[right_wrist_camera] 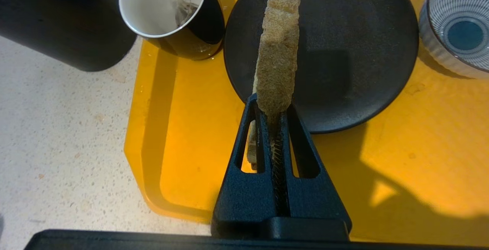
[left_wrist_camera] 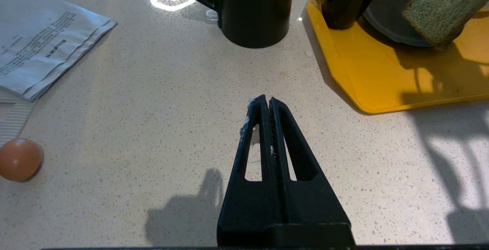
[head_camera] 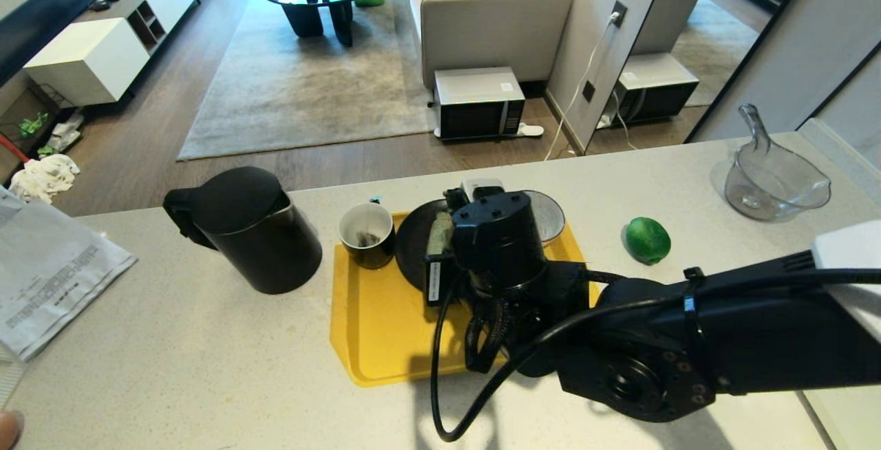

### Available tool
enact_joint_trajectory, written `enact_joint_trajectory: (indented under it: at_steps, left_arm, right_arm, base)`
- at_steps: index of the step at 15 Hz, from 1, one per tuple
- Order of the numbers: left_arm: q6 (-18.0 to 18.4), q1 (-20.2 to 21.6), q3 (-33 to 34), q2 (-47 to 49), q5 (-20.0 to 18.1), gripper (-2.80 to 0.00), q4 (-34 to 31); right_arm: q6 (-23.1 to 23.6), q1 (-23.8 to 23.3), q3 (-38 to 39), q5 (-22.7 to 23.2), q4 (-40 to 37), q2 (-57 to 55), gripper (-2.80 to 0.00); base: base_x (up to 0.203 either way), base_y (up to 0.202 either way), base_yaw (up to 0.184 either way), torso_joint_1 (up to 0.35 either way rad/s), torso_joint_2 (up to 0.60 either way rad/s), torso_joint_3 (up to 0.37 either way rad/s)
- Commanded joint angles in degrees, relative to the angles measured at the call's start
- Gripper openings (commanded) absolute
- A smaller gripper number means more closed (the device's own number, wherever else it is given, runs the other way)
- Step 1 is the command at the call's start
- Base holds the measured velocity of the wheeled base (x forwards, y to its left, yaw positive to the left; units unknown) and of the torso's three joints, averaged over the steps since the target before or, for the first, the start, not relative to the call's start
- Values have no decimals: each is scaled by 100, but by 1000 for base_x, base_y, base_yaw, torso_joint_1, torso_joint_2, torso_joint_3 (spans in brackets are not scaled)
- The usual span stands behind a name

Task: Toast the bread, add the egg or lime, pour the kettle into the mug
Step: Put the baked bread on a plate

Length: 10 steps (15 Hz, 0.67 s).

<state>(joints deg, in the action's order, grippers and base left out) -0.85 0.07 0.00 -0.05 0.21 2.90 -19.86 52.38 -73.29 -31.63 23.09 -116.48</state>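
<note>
Counter [head_camera: 206, 367]: pale speckled stone, bearing all items listed. Tray [head_camera: 375, 340]: yellow, set near the middle of the counter, closer to its far edge than the near one, carrying plate, mug and bowl. Kettle [head_camera: 248, 230]: matte black, lidded, upright on the bare counter just beside the tray's left edge. Printed paper packet [head_camera: 48, 278]: flat at the counter's left edge. Clear glass jug [head_camera: 774, 185]: at the far right corner. Plate [right_wrist_camera: 363, 51]: round, black, on the far half of the tray. Bowl [right_wrist_camera: 456, 32]: blue-and-white striped, on the tray touching or nearly touching the plate's right side. Bread [right_wrist_camera: 277, 47]: pale green slice with brown crust, held on edge above the plate and tilted, clear of the plate surface. Mug [head_camera: 367, 233]: black outside, white inside, a tea bag within, at the tray's far left corner beside the plate. Lime [head_camera: 647, 239]: glossy green, on the counter right of the tray, apart from it. Brown egg [left_wrist_camera: 19, 159]: at the near left edge of the counter. Right gripper [right_wrist_camera: 276, 114]: over the tray, clamped on the bread's upper edge. Left gripper [left_wrist_camera: 265, 103]: well above bare counter left of the tray, fingers pressed together, holding nothing.
</note>
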Motion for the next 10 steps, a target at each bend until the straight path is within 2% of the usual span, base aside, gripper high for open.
enact_joint_trajectory:
  at_steps: [1, 6, 10]
  left_arm:
    - [-3, 1, 97, -13, -3, -280, 8]
    - [-3, 1, 97, -13, -3, -280, 9]
    - [-3, 1, 97, -13, 4, -280, 2]
  right_arm:
    - [-9, -59, -190, -28, 25, -277, -280]
    - [-9, -96, -590, -28, 12, -458, -280]
    - [-14, -183, -546, -28, 12, -541, -280]
  base:
    - [0, 0, 0, 0, 0, 0]
    - [0, 0, 0, 0, 0, 0]
    - [0, 0, 0, 0, 0, 0]
